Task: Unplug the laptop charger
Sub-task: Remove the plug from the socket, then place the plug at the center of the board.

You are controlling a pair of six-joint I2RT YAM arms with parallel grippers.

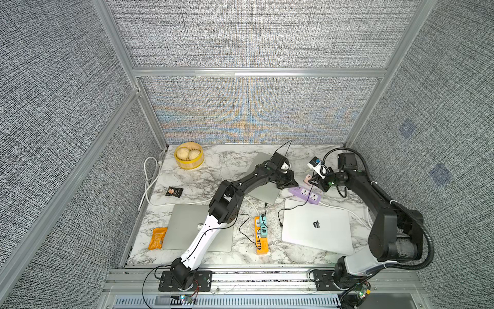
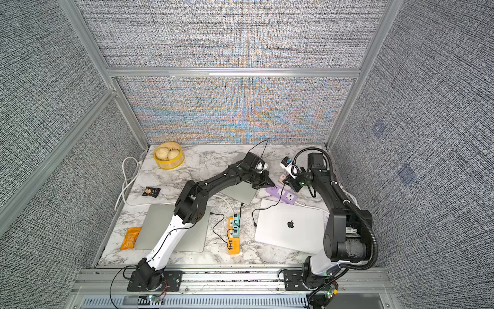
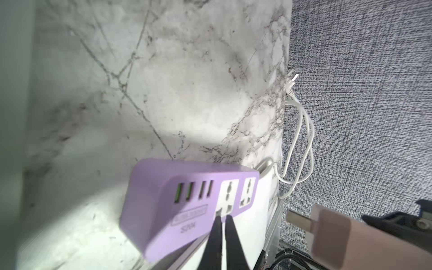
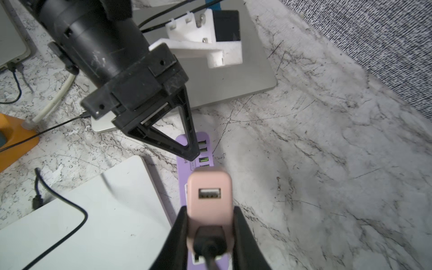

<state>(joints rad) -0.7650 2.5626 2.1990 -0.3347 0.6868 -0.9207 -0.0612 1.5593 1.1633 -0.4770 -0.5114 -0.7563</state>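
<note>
Laptop charger [image 4: 209, 198] | pink plug block, lower centre of right wrist view, held clear of purple power strip [image 3: 163, 198], prongs bare | right hand [image 4: 209, 216] clamped on it | left hand [image 3: 223, 218] closed, tips just above strip | unplugging looks done; perhaps only setting down remains

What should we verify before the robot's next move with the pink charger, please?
1. Prongs of the pink charger out of the purple power strip: ok, they are bare in the left wrist view.
2. Hold of the right jaws on the charger: ok, clamped on both sides.
3. Bracing of the strip by the left jaws: no, shut, tips just above its top face.
4. The black cable free of snags: cannot tell, it leaves the right wrist view.
5. Bare marble table beside the strip for set-down: ok.
</note>
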